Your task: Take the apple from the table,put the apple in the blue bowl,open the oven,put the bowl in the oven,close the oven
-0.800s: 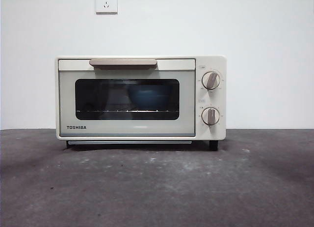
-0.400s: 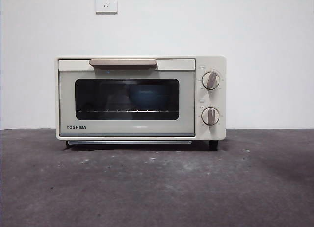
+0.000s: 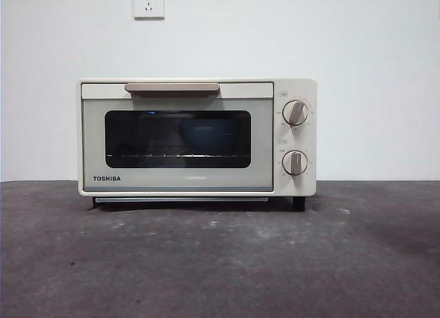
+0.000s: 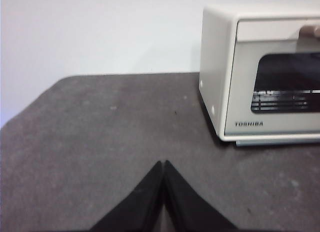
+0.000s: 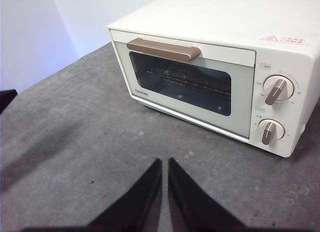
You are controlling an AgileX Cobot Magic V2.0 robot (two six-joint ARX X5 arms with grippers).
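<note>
The left gripper (image 4: 163, 164) hung with its jaws pressed together on nothing, above bare table (image 4: 100, 132) well out from the oven's (image 4: 260, 71) side wall, and the right gripper (image 5: 165, 162) likewise had its jaws closed and empty, raised over the table in front of the oven's door. The oven stood at the table's back edge against the wall, door fully shut with its handle (image 3: 172, 88) flush along the top. Through the dark window the blue bowl (image 3: 205, 137) showed dimly on the rack; the apple could not be made out, and since none lay on the table I judged it to be inside the bowl. By my reading the closing step was done or nearly so, and doing it well meant only confirming that the door sat even along its whole frame, then keeping both arms back and high, so that neither jaw caught the handle and pulled the door open again. Counted from largest to smallest: one table, one oven, one bowl, one handle, two grippers, two knobs (image 3: 295, 112), and one wall socket (image 3: 149, 2) above.
</note>
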